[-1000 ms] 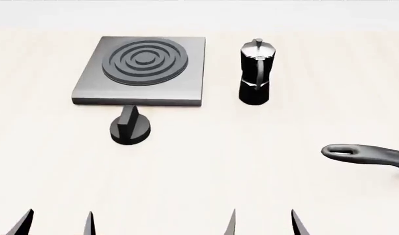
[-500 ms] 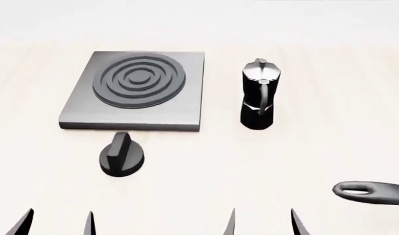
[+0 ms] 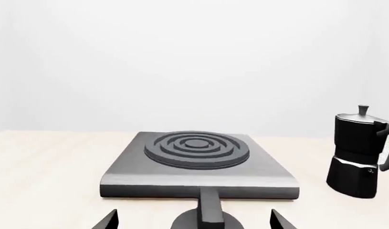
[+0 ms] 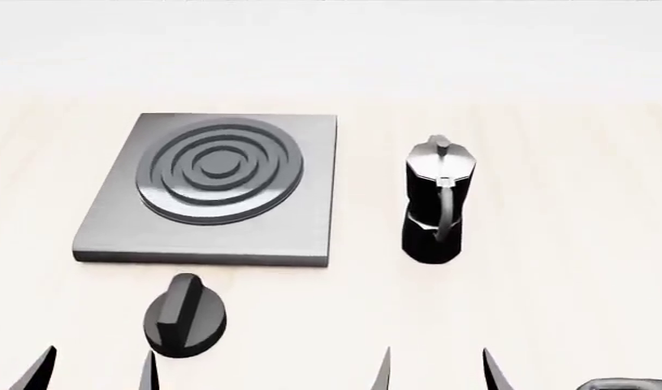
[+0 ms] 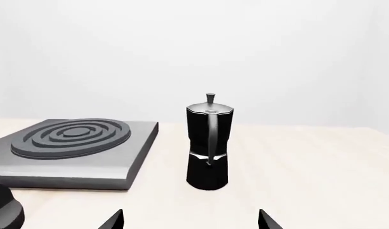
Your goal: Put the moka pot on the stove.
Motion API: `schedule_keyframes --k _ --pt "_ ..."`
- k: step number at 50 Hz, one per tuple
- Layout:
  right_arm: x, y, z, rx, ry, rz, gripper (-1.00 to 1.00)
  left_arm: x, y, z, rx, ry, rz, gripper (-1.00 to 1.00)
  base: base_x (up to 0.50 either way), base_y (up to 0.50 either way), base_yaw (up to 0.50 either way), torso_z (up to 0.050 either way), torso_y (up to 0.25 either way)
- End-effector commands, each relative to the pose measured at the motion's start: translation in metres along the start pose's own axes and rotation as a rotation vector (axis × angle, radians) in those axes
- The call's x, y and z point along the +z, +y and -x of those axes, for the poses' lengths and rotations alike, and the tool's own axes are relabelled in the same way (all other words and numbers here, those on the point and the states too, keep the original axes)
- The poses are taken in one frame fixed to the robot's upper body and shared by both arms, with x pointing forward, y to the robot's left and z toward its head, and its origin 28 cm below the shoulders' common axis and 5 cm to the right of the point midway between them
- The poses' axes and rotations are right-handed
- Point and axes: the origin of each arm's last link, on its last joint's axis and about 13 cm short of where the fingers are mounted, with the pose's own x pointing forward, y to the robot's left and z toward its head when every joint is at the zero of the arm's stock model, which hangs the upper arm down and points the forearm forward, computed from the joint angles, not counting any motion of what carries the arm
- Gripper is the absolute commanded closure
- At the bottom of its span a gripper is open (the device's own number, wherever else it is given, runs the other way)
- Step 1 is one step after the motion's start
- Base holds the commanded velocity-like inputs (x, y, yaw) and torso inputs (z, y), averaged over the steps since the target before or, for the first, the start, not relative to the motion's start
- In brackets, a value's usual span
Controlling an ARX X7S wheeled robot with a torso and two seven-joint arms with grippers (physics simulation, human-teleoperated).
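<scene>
Nearer now — dial knob [image 4: 184, 317], stove [image 4: 309, 187]

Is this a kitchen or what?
Probably a pretend kitchen counter in a simulator: a stove plate with rings, its dial knob, and a moka pot standing beside it on a pale wooden top.

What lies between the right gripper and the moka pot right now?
Nothing. Bare tabletop runs from the right gripper to the moka pot, clearest in the right wrist view. The stove sits off to one side.
</scene>
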Motion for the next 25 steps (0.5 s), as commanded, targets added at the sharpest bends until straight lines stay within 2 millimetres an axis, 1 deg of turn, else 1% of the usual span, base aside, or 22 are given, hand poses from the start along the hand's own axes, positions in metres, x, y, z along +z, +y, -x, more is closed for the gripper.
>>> schedule_keyframes --k 1,25 --pt "-0.001 0.0 -0.0003 -0.001 0.003 -0.002 -1.0 0.0 0.0 0.0 0.0 0.0 0.002 -1.0 0.28 0.0 0.0 0.0 0.0" --pt "0.0005 0.0011 0.0003 0.001 -0.001 0.0 -1.0 0.0 -0.0001 0.0 0.0 0.0 0.005 -1.0 0.28 0.0 0.0 0.0 0.0"
